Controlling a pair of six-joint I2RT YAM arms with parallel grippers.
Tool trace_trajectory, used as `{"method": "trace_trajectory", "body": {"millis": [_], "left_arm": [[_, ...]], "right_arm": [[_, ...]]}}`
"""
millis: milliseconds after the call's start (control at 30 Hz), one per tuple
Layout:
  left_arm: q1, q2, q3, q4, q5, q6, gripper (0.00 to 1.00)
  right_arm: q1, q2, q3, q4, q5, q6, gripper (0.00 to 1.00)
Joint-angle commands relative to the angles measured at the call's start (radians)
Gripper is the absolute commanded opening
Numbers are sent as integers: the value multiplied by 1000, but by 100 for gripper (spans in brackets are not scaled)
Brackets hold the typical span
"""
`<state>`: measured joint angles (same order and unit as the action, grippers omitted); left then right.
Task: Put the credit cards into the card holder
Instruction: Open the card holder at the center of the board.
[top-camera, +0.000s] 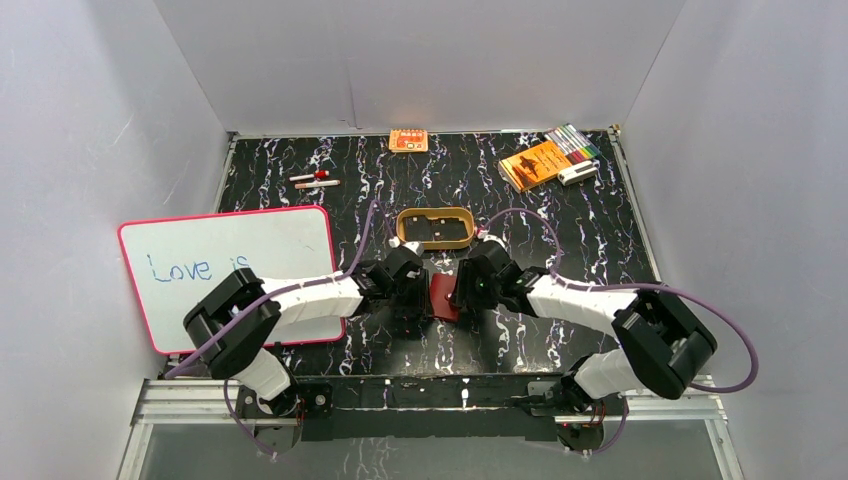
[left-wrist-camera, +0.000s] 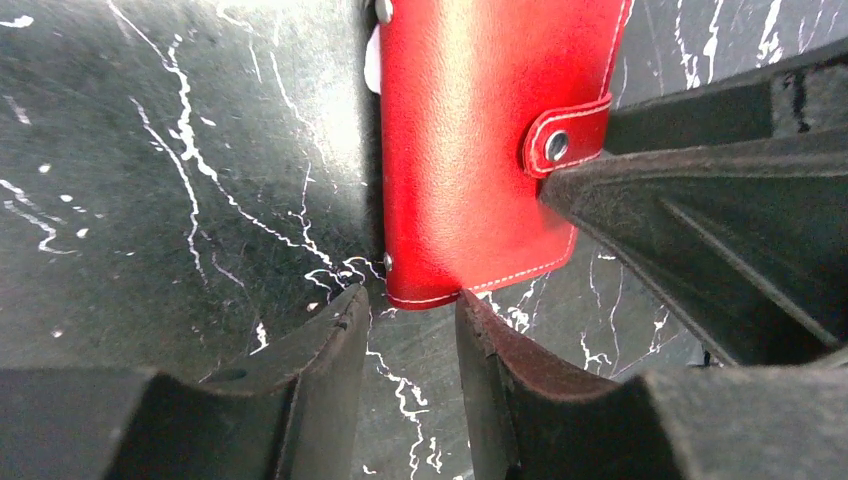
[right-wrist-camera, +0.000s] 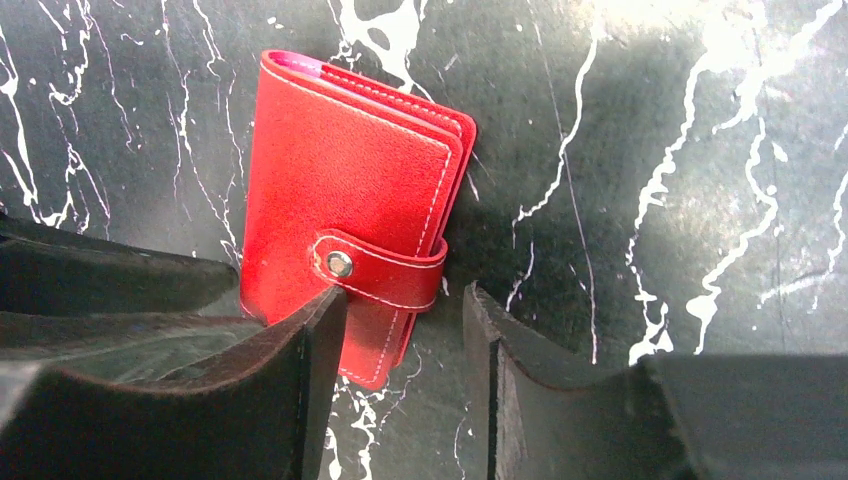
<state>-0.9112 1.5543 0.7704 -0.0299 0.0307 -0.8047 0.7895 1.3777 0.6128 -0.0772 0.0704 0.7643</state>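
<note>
The card holder (top-camera: 443, 297) is a red wallet lying flat on the black marbled table between my two grippers, folded shut with its snap tab (right-wrist-camera: 385, 268) fastened. It also shows in the left wrist view (left-wrist-camera: 470, 150) and the right wrist view (right-wrist-camera: 340, 180). A thin pale edge (right-wrist-camera: 290, 58) peeks out at its top. Dark loose credit cards are in the tan tray. My left gripper (top-camera: 410, 290) (left-wrist-camera: 410, 300) is open and empty, its tips at the wallet's near edge. My right gripper (top-camera: 465, 285) (right-wrist-camera: 402, 295) is open and empty, one finger (right-wrist-camera: 300, 350) over the wallet's corner by the tab.
A tan oval tray (top-camera: 400, 228) stands just behind the wallet. A whiteboard (top-camera: 230, 270) lies at the left. An orange packet (top-camera: 408, 140), an orange booklet (top-camera: 533, 163), markers (top-camera: 575, 143) and two pens (top-camera: 315, 180) lie along the back.
</note>
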Motion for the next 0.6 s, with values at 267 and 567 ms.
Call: {"method": "trace_trajectory", "body": {"millis": [267, 567], "left_arm": [[3, 24, -98, 198, 168, -32, 32], [1, -30, -82, 141, 119, -16, 29]], "right_arm": [[-3, 68, 109, 60, -57, -231, 46], [-3, 28, 166, -10, -90, -307, 53]]}}
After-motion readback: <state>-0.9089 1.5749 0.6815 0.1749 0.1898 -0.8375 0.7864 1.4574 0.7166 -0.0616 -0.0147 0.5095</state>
